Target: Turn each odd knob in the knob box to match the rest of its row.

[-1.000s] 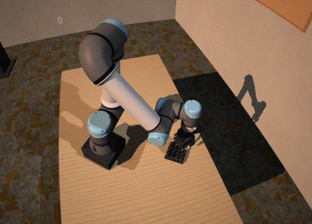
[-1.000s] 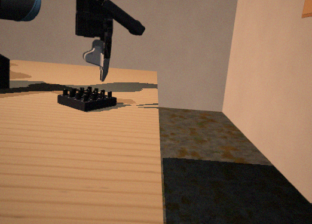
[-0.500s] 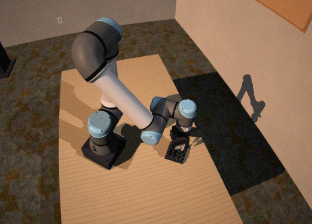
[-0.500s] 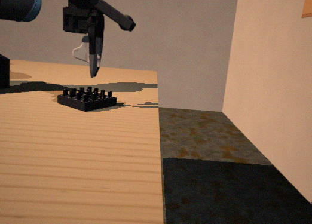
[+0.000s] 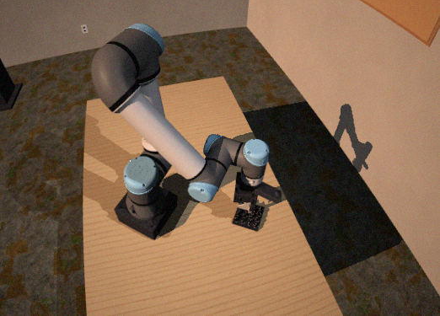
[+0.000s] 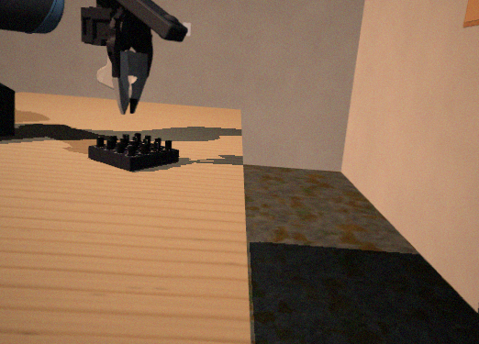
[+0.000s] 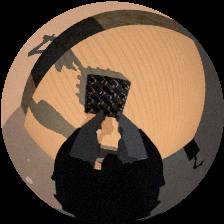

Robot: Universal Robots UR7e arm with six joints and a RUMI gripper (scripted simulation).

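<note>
A plain grey wall stands behind the pale wood-grained desk [image 5: 190, 267] [image 6: 138, 236] [image 7: 165, 75]. The black two-jawed pincer [image 5: 252, 207] [image 6: 128, 112] [image 7: 110, 110] hangs over it, tips nearly together, gripping nothing. Below the pincer, apart from its tips, sits the square black box of upright knobs [image 5: 249, 217] [image 6: 132, 162] [image 7: 107, 94]. The marks are too small to read, so I cannot tell which rows match; any odd knob may still need turning.

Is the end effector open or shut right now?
Nearly shut, on nothing: the end effector hangs above the knob box, a narrow gap between its tips.
</note>
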